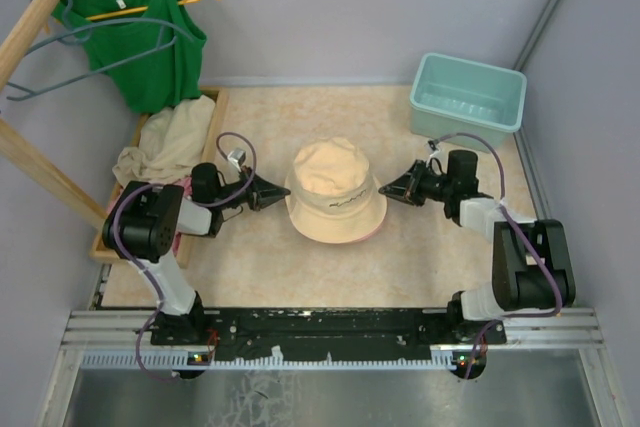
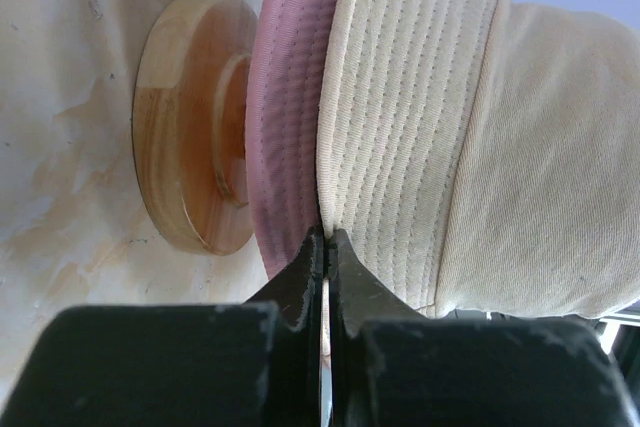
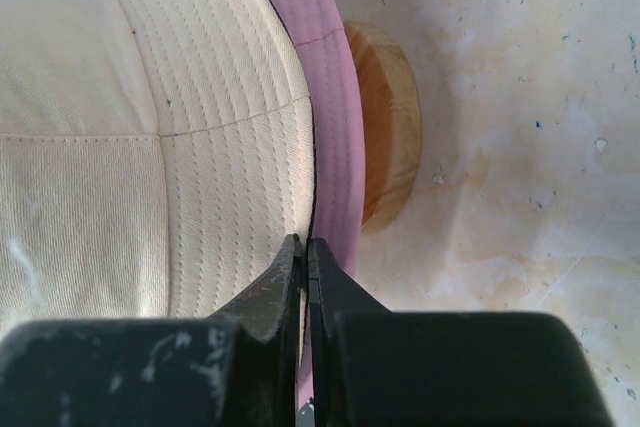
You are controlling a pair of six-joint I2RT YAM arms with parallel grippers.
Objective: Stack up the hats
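Note:
A beige hat with a small dark logo sits on top of a pink hat on a round wooden stand at the table's middle. Only a sliver of the pink brim shows from above. My left gripper is shut at the left edge of the beige brim, its tips on the seam between the two brims. My right gripper is shut the same way on the right edge, tips between the beige brim and the pink brim. The stand shows beneath.
A teal bin stands at the back right. At the left, a wooden tray holds crumpled beige cloth. Above it a green tank top hangs on a wooden rack.

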